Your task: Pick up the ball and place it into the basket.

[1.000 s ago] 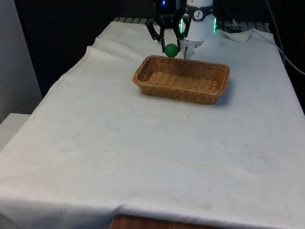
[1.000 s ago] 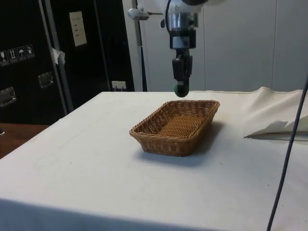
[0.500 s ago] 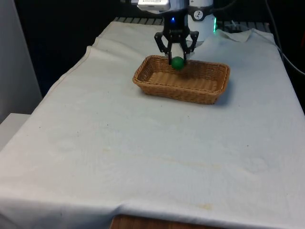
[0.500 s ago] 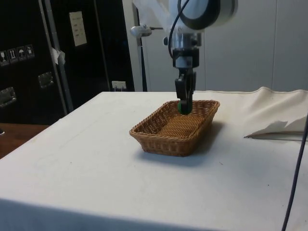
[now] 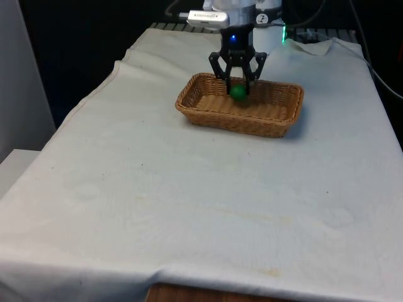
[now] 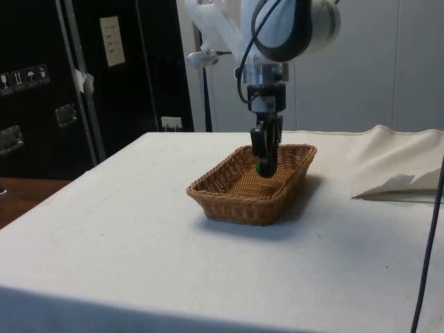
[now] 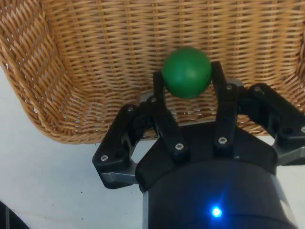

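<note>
A small green ball (image 5: 238, 92) (image 6: 261, 167) (image 7: 186, 72) is pinched between the two black fingers of my gripper (image 5: 237, 89) (image 6: 263, 164) (image 7: 187, 78), which is shut on it. The gripper points straight down and hangs inside the oblong brown wicker basket (image 5: 208, 108) (image 6: 222, 198) (image 7: 71, 71), over its half nearer the front view's left. The ball sits below the basket's rim and just above the woven floor, apart from the walls.
The basket stands on the white cloth (image 5: 189, 189) in the far half of the table. A rumpled fold of cloth (image 6: 399, 173) lies beyond the basket in the side view. A dark cable (image 6: 424, 243) hangs at that view's right edge.
The gripper has lowered the ball from above the basket down into it. The ball stays held throughout.
</note>
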Controlling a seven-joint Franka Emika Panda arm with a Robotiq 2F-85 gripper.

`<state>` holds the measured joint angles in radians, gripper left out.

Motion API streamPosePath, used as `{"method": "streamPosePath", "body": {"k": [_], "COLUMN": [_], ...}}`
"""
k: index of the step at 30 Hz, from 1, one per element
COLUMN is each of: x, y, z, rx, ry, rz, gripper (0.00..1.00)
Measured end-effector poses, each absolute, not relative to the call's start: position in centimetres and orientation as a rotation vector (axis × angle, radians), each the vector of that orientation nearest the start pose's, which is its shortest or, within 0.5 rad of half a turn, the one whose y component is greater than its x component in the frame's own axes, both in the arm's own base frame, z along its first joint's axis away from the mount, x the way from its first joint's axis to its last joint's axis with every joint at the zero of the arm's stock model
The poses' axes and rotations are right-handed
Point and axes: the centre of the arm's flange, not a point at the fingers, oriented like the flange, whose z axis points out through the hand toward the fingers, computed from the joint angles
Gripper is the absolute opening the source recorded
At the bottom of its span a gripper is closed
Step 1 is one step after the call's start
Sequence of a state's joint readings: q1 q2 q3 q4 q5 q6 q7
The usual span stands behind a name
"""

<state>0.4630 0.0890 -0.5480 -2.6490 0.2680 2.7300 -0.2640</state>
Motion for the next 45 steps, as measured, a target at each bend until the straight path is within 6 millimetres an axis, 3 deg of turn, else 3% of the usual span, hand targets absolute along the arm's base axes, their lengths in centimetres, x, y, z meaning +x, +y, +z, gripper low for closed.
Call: {"method": "streamPosePath", "body": {"k": [2,4,11,12,13,23,32,39,45], "x": [42.2,42.2,42.1,42.2,42.2,42.3,43.8,45.2,45.6], "y": [-5.0,-5.0,-5.0,-5.0,-5.0,-4.9,-3.8,-2.8,-2.4], "z": [21.7,21.7,21.7,21.7,21.7,21.8,24.4,27.5,28.7], "rx": [-3.081,-3.081,-3.082,-3.082,-3.082,-3.081,-3.047,-3.024,-3.014], "ry": [0.098,0.098,0.098,0.096,0.096,0.094,0.049,-0.007,-0.034], "rz": [-0.031,-0.031,-0.030,-0.030,-0.030,-0.034,-0.069,-0.084,-0.091], "gripper": [0.02,0.14,0.74,0.91,0.98,1.00,1.00,1.00,1.00]}}
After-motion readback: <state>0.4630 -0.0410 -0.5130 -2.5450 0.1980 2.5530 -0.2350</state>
